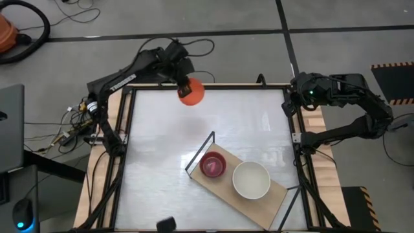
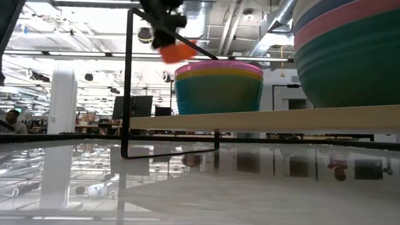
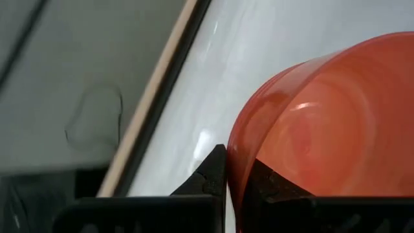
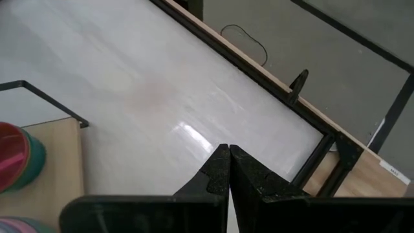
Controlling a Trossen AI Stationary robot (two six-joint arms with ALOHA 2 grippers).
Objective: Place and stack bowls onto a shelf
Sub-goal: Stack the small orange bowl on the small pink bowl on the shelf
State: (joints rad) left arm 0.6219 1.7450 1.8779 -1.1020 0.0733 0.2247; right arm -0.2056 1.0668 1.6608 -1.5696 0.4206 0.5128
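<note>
Red bowl [image 1: 191, 92] tilted in left jaws

A white worktop [image 1: 162, 149] edged in pale wood sits inside a black frame on a grey floor. An orange vacuum [image 1: 6, 32] with its black hose [image 1: 35, 29] rests at the far left corner, loose cables [image 1: 74, 120] trail off the left edge, and a laptop [image 1: 10, 129] lies open nearby. Beyond, a person [image 2: 12, 122] sits in the open workshop, beside a white pillar [image 2: 62, 100].
</note>
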